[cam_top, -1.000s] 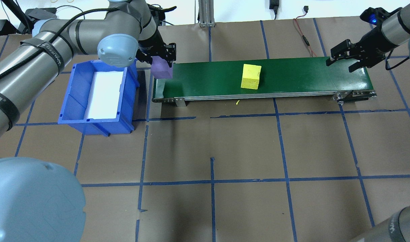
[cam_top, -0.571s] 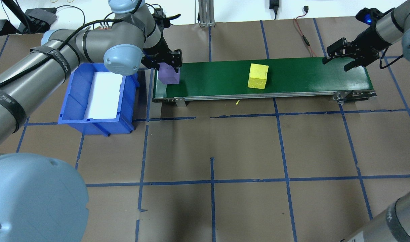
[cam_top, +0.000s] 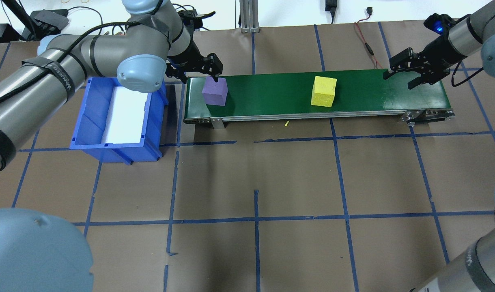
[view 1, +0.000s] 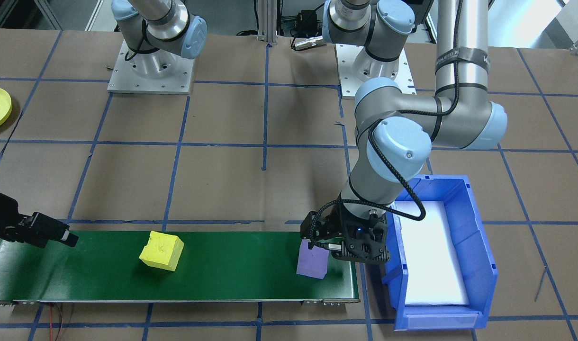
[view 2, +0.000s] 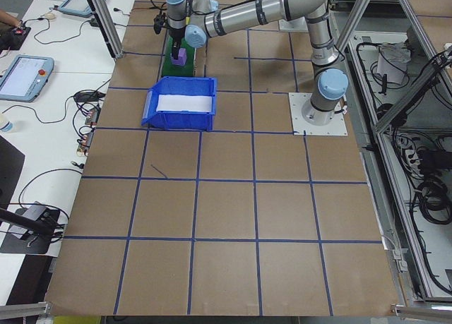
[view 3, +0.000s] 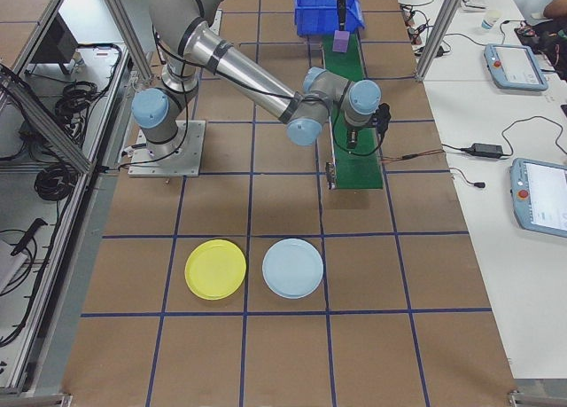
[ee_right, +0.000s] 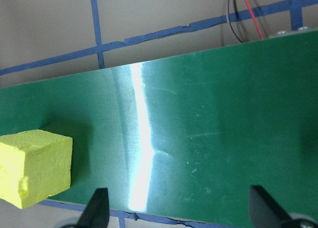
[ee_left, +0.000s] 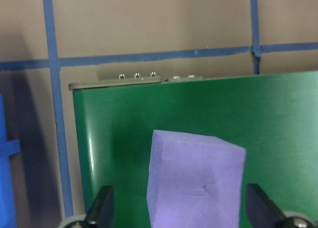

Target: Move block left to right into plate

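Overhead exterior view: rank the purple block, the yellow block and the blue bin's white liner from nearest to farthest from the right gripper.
1. The yellow block, on the green belt, on the side toward the right gripper.
2. The purple block, at the belt's far end, under the left gripper.
3. The white liner, in the blue bin, beyond the belt.

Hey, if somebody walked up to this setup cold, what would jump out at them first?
Probably the long green conveyor belt with two foam blocks riding on it: a purple block near the left end, just below the open left gripper, and a yellow block further along toward the open right gripper. Next, the blue bin beside the belt's left end, and the yellow plate beside a pale blue plate, off the belt's far end.
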`<state>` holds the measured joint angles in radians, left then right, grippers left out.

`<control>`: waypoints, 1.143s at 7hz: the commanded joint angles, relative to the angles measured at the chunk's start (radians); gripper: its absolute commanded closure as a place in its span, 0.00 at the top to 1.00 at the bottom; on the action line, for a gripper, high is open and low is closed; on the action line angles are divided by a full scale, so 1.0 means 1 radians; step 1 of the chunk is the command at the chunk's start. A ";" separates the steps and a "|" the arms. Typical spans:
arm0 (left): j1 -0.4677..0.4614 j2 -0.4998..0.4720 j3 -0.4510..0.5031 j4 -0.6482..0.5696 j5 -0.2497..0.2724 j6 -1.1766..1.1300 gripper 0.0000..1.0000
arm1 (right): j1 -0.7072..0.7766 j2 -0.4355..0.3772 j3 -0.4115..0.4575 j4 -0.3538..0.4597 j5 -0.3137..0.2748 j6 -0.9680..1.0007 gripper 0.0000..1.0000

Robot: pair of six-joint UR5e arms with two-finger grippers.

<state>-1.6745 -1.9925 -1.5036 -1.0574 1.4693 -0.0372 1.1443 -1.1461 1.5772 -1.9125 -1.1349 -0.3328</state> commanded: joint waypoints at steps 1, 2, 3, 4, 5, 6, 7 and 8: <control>0.027 0.128 -0.015 -0.157 0.064 0.005 1.00 | 0.005 -0.001 0.004 0.001 0.006 0.001 1.00; 0.073 0.174 -0.014 -0.227 0.072 0.007 1.00 | 0.041 -0.007 0.004 0.000 0.033 0.021 1.00; 0.116 0.275 -0.021 -0.366 0.072 0.064 1.00 | 0.084 -0.014 0.003 -0.003 0.035 0.082 1.00; 0.145 0.364 -0.032 -0.479 0.083 0.136 1.00 | 0.100 -0.018 0.004 -0.007 0.035 0.096 1.00; 0.163 0.429 -0.018 -0.565 0.100 0.146 1.00 | 0.101 -0.018 0.006 -0.008 0.035 0.094 1.00; 0.161 0.440 -0.011 -0.582 0.106 0.146 1.00 | 0.100 -0.018 0.004 -0.008 0.033 0.095 1.00; 0.159 0.446 -0.027 -0.585 0.106 0.146 1.00 | 0.101 -0.014 0.006 -0.010 0.032 0.092 1.00; 0.156 0.449 -0.033 -0.598 0.105 0.146 1.00 | 0.100 -0.012 0.004 -0.011 0.027 0.092 1.00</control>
<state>-1.5166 -1.5517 -1.5284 -1.6387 1.5737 0.1077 1.2443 -1.1607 1.5823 -1.9220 -1.1034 -0.2403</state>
